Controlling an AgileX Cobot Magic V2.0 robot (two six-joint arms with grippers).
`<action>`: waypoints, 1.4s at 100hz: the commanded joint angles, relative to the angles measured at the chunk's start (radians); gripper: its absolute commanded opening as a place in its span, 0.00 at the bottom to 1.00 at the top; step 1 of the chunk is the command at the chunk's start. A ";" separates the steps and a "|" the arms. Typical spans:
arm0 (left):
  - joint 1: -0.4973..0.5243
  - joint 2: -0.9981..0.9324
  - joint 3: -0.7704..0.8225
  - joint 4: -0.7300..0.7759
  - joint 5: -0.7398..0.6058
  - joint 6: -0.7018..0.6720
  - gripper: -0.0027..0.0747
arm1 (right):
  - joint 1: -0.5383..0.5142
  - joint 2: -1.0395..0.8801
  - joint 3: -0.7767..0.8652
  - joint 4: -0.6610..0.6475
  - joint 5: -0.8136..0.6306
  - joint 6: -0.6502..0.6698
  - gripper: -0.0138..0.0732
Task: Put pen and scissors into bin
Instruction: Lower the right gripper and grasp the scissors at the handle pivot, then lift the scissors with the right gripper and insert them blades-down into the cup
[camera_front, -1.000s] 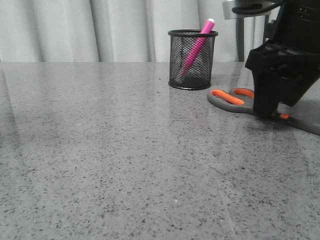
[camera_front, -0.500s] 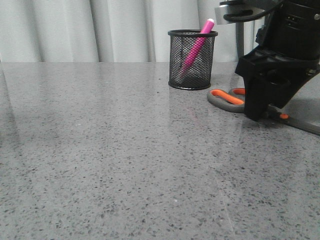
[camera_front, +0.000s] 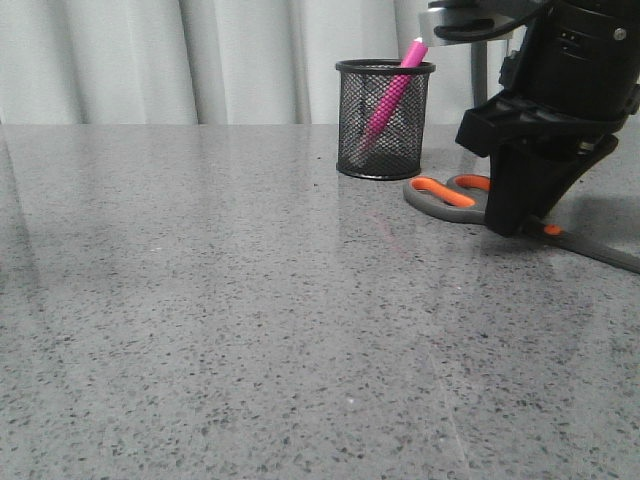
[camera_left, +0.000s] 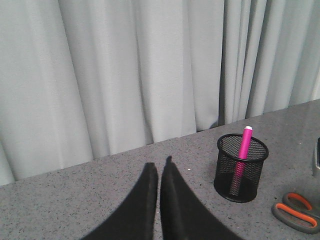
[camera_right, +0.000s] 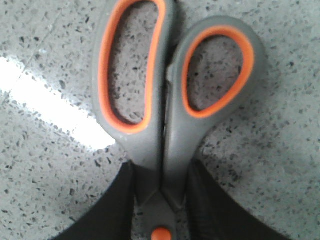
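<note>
Right hand (camera_right: 161, 200) clamps scissors (camera_right: 165, 100) — grey handles, orange-lined loops.

pen (camera_front: 392, 92): magenta, leaning in bin (camera_front: 385, 120) | scissors (camera_front: 452, 193): closed, flat, beside bin

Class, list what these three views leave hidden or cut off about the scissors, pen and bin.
- Scissors blades: front view, blocked by the right gripper and cut by the frame edge; right wrist view, below the frame.
- Pen lower tip: behind the bin mesh, both views.
</note>
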 joint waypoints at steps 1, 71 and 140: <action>0.001 -0.007 -0.025 -0.054 -0.023 0.001 0.01 | -0.003 -0.066 -0.033 0.001 -0.035 -0.001 0.07; 0.001 -0.007 -0.025 -0.058 -0.025 0.001 0.01 | 0.071 -0.340 0.219 0.193 -1.156 -0.001 0.07; 0.001 -0.007 -0.025 -0.058 -0.027 0.001 0.01 | 0.108 0.069 0.026 0.193 -1.536 0.088 0.07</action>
